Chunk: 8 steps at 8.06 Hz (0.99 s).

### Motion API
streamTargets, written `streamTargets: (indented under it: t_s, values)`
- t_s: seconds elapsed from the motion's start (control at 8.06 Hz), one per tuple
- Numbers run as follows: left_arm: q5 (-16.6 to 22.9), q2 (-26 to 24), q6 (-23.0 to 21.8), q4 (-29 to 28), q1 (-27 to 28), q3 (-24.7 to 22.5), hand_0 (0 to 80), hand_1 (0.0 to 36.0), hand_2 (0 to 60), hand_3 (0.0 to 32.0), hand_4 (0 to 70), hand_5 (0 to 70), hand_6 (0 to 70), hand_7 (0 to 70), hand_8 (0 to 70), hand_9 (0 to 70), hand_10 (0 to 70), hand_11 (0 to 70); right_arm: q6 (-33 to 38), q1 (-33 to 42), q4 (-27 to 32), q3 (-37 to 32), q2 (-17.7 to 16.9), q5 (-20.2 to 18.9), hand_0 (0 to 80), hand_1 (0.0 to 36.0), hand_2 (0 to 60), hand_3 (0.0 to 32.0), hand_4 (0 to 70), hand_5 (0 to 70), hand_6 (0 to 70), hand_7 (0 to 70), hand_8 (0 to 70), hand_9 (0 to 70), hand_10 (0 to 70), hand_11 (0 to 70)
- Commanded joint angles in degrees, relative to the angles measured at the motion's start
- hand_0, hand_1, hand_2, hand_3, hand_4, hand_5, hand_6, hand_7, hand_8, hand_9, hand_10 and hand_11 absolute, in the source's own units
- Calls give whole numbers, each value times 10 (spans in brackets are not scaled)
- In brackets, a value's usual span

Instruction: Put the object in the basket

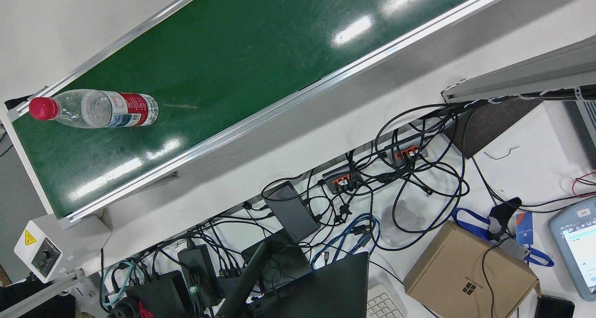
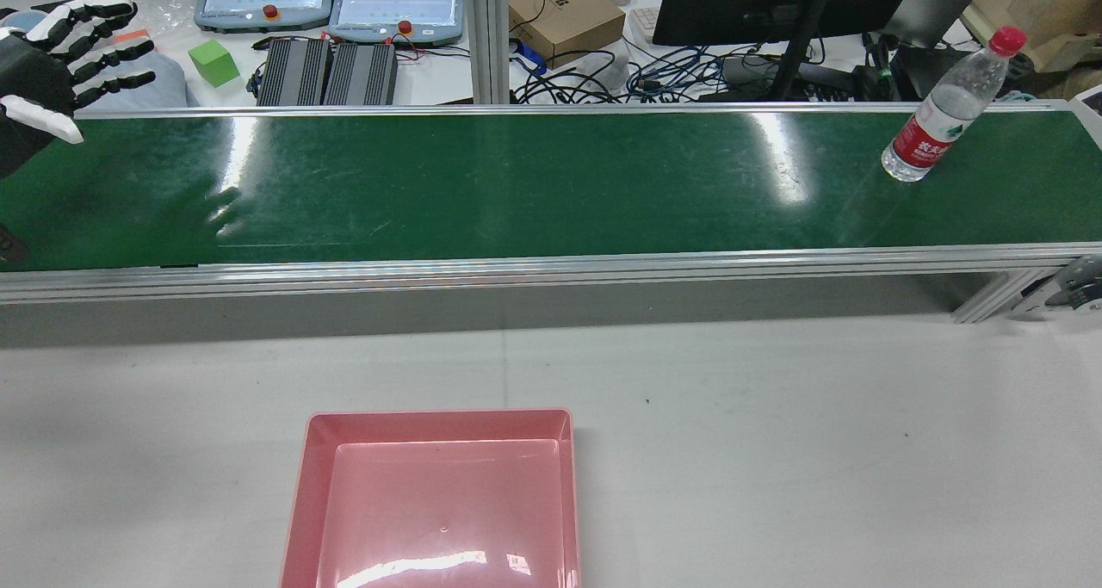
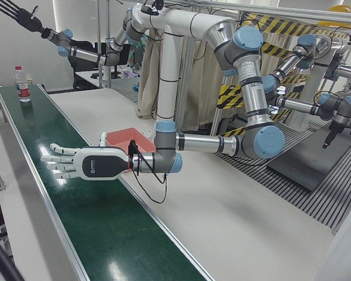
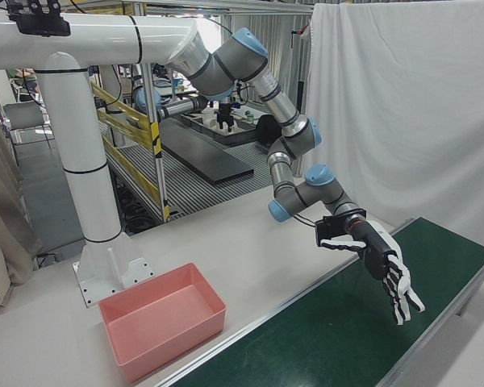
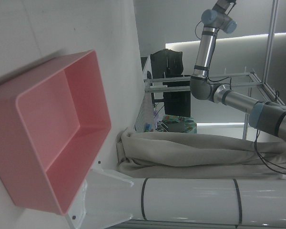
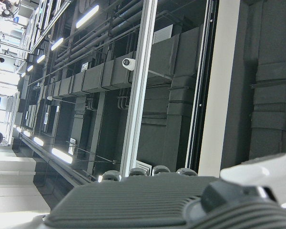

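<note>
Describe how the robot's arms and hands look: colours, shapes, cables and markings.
Both arms are silver tubes with light-blue joint caps on white pedestals. The left hand has a white-edged black back bearing a small white logo, black-and-white segmented fingers and a looping black cable at its wrist. The right hand looks dark.

Brightly and evenly lit from overhead – white glare streaks across the green belt (image 2: 551, 183) (strongest in the rear view) and on the pink basket (image 2: 439, 502). Soft hand-shadow on the belt; sharp throughout, except the right hand view – dim, with blown-out ceiling lamps.
</note>
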Motion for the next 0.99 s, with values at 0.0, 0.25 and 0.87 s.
streamTargets:
  t_s: [0.0,0.25,0.87]
  values:
    - [0,0,-1,0,-1,0,550,61,0,124,3,292,45,32,94,104,75,124,0,0,0,0,0,0,0,0,0,0,0,0,0,0,0,0,0,0]
    - [0,0,-1,0,-1,0,550,62,0,124,6,292,48,33,96,108,77,127,0,0,0,1,0,0,0,0,0,0,0,0,0,0,0,0,0,0]
    - [-1,1,-1,-3,-5,0,558,76,0,124,35,270,60,36,91,87,106,170,0,0,0,0,0,0,0,0,0,0,0,0,0,0,0,0,0,0]
